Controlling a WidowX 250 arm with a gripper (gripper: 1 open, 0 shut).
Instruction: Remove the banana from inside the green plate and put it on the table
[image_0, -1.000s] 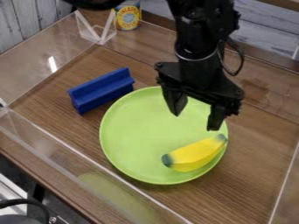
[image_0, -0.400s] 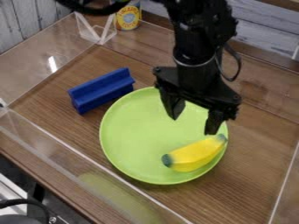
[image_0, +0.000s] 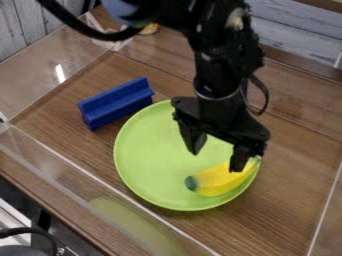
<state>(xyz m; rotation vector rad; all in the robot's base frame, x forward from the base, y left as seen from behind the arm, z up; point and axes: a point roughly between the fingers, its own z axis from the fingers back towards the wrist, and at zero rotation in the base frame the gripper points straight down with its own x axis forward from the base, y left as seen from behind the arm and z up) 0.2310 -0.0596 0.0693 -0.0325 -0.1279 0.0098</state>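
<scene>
Hovering wide open and empty, gripper (image_0: 222, 152) points down over banana (image_0: 223, 179) at green plate's (image_0: 144, 160) near-right rim.

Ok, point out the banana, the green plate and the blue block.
banana (image_0: 222, 180), camera view, on the yellow middle of its body.
green plate (image_0: 144, 150), camera view, on the bare floor of its left half.
blue block (image_0: 114, 104), camera view, on its top face.

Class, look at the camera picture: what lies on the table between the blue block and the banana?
Only the far-left and middle stretch of the green plate, bare, lies between the blue block and the banana. The camera view shows it.
</scene>
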